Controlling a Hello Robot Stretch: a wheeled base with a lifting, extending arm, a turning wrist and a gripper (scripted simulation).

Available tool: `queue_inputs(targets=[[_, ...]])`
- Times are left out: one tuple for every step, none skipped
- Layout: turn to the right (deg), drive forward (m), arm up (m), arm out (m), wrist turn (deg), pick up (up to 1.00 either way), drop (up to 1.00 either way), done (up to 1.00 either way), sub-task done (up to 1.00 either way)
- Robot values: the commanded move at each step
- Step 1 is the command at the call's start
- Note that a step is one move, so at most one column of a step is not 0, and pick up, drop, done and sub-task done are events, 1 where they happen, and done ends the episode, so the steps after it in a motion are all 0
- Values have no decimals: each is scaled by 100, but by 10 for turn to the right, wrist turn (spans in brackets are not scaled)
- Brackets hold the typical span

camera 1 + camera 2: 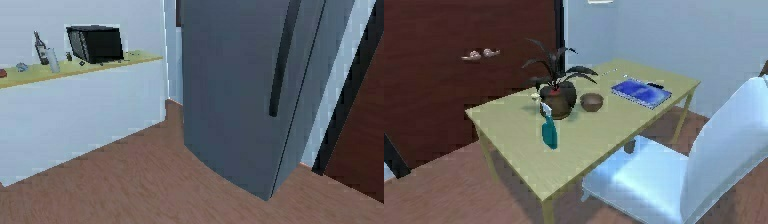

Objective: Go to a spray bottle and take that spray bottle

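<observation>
Yellow table [504, 122], spray bottle [549, 133] upright

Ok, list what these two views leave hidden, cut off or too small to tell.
Forward view: the grey fridge is cut by the upper edge and hides whatever is behind it.
Forward view: the small items beside the bottle on the counter are too small to name.
Arm side view: the white chair is cut by the right and bottom edges.
Arm side view: the nozzle of the teal spray bottle is too small to make out.
</observation>
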Motion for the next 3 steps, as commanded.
queue_inputs(targets=[[0,0,50,0,0,0,0,0,0],[0,0,32,0,0,0,0,0,0],[0,0,0,46,0,0,0,0,0]])
